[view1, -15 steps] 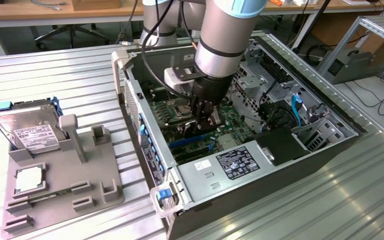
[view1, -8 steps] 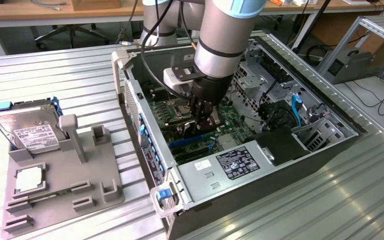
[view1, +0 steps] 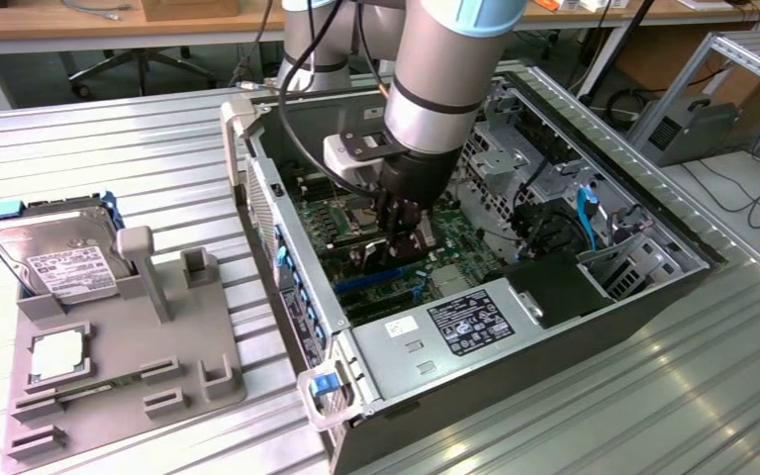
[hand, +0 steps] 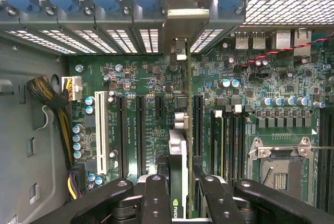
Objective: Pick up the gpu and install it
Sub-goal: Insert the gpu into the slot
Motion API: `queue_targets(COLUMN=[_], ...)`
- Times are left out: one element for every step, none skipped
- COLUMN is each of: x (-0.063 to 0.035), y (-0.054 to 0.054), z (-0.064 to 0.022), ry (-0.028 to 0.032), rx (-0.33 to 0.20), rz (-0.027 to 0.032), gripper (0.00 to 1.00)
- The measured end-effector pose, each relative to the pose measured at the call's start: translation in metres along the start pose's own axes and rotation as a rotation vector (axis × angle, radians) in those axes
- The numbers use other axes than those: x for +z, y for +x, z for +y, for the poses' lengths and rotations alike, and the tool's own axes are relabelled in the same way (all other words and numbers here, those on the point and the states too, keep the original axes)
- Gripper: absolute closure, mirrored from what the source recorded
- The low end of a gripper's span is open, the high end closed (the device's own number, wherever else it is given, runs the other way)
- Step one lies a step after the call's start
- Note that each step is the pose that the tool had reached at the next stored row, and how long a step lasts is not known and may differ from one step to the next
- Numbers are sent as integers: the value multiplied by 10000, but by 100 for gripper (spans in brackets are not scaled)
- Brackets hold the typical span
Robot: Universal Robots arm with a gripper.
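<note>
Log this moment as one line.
end effector: opening around gpu | gpu: edge-on over motherboard slots, inside computer case | seated: cannot tell

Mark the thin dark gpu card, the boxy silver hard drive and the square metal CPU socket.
gpu [hand: 178,153]: wrist view, card's edge between the fingers.
hard drive [view1: 70,265]: exterior view, white label.
CPU socket [hand: 282,171]: wrist view, socket's centre.

- Thick silver-grey arm [view1: 439,89], pale blue ring [view1: 466,12] at the top, black band lower down.
- Thin black cable [view1: 290,119] alongside; white bracket [view1: 353,150] at the wrist.
- Black gripper [view1: 400,233], fingers [hand: 154,198] dotted with screws.
</note>
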State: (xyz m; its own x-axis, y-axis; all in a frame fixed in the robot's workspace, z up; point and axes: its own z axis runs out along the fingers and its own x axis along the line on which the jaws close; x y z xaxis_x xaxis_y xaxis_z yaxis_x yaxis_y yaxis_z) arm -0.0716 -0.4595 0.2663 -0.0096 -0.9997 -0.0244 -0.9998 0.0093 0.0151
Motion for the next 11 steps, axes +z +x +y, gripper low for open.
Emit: queue_targets(x=[5, 17, 35, 55, 63, 63, 66, 72, 75, 79, 83], y=[0, 0, 1, 1, 2, 2, 2, 3, 3, 2, 3], z=[1, 1, 1, 2, 2, 2, 3, 7, 8, 10, 13], ry=[0, -1, -1, -1, -2, -1, -1, 0, 0, 0, 1], rx=[0, 2, 6, 22, 33, 35, 36, 36, 36, 35, 36], rz=[1, 3, 2, 2, 4, 4, 3, 2, 1, 0, 0], gripper=[73, 73, 73, 73, 73, 73, 73, 73, 73, 73, 73])
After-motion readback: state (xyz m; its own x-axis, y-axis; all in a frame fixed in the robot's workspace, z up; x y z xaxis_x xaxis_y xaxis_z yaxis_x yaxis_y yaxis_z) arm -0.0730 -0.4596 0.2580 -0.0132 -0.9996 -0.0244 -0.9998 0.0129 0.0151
